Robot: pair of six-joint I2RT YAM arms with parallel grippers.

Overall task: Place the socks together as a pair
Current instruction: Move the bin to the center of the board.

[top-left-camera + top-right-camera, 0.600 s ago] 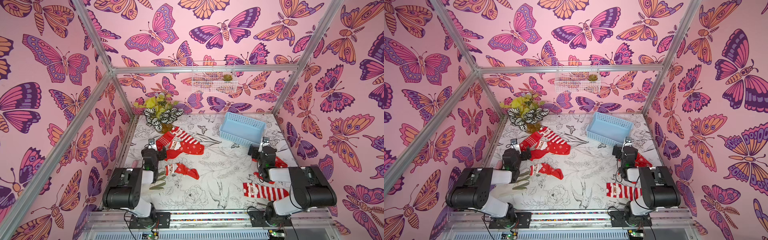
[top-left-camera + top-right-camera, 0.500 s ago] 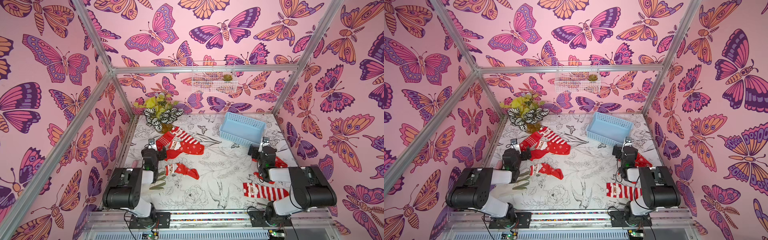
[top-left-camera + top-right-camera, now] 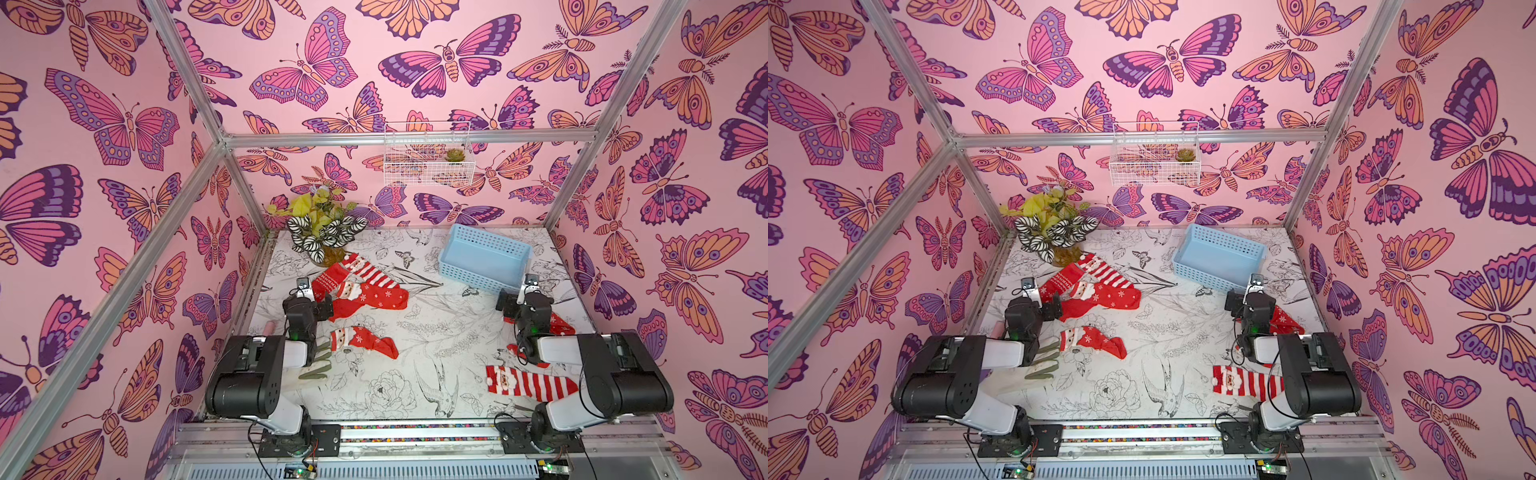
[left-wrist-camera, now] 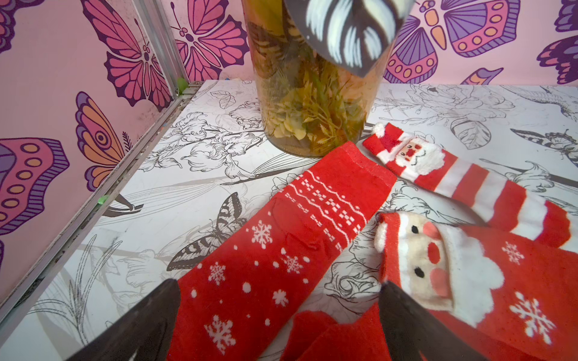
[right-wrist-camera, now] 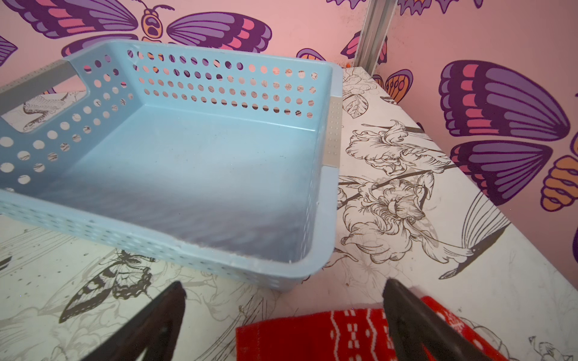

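Nothing visibly differs from half a second earlier: both arms and every sock lie where they were. The left pincer (image 4: 280,283) stands wide open and grips nothing. Its two dark fingers (image 4: 140,325) straddle the red sock with white zigzag bands and snowflakes (image 4: 281,247); whether the tips touch the fabric cannot be told. The right pincer (image 5: 283,281) is equally wide open and empty, its fingers either side of the cuff of a red sock with white pattern (image 5: 312,337), just short of the pale blue perforated plastic basket (image 5: 219,81). Both arms are folded low, elbows back by the front rail at 6 o'clock, forearms pointing toward 12 o'clock, wrists close over the flower-printed white counter (image 3: 436,332). In both top views the socks lie scattered. Three overlap at 10 o'clock beside the glass vase of leaves (image 3: 326,255), among them the red-and-white striped Santa sock (image 3: 370,270) and the red Santa-faced snowflake sock (image 3: 374,297). A small crumpled Santa sock (image 3: 365,340) lies at 8 o'clock near the cream glove with olive fingertips (image 3: 311,368). A second striped Santa sock (image 3: 528,382) lies at 4 o'clock, and the basket sits at 1 o'clock.
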